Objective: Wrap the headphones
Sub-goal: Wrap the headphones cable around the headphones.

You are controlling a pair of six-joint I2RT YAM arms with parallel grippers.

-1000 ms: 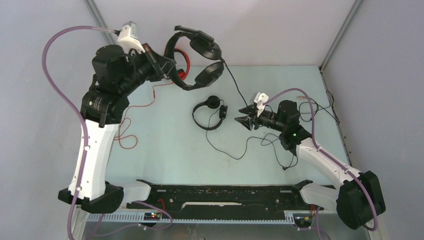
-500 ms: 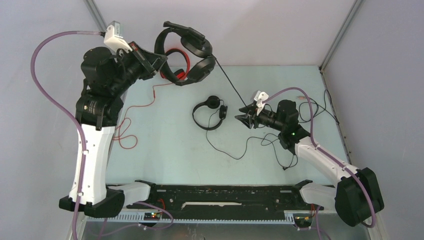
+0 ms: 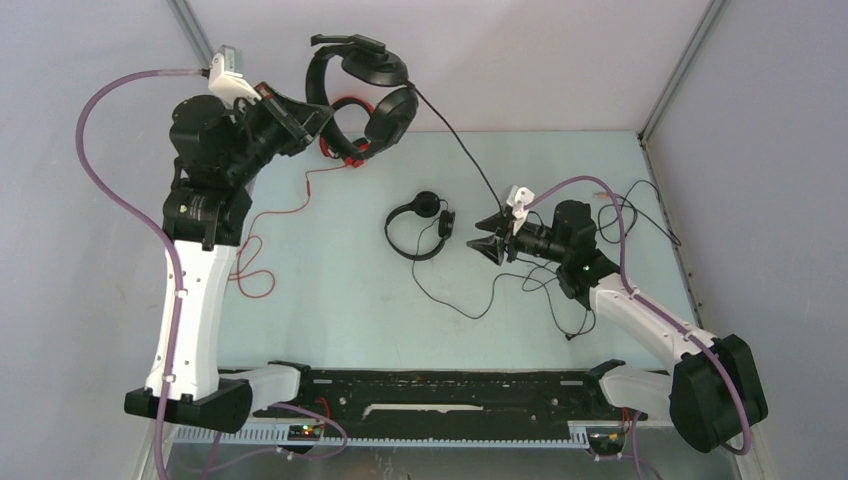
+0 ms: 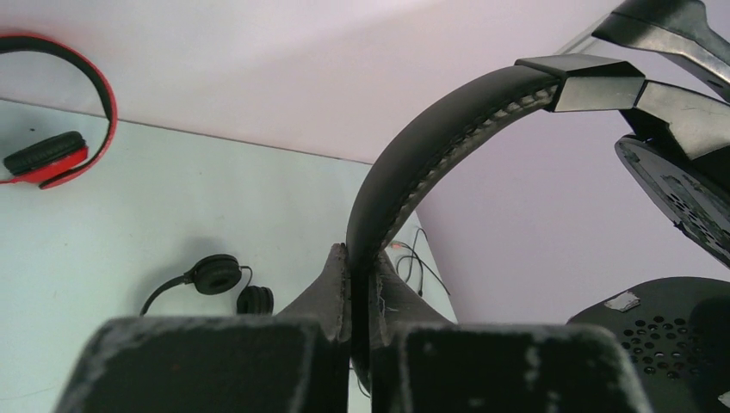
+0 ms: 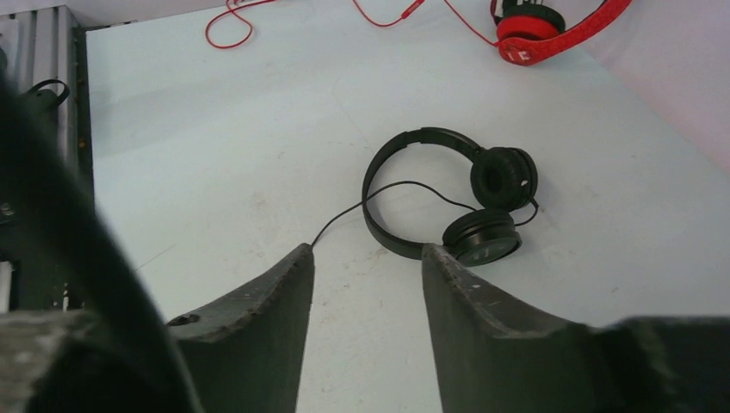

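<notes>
Hoisting large black headset (image 3: 365,95) leftward by headband pinched between left fingers (image 4: 331,284), drawing cable (image 3: 460,152) taut past spread right fingers (image 5: 258,318), readying for wrapping.

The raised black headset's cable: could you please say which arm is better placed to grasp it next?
Likely right: the right gripper stands open near the cable, while the left gripper is shut on the headset's headband.

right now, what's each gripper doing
Left gripper: shut on the big black headset, by its headband.
Right gripper: open, nothing visibly gripped.
</notes>
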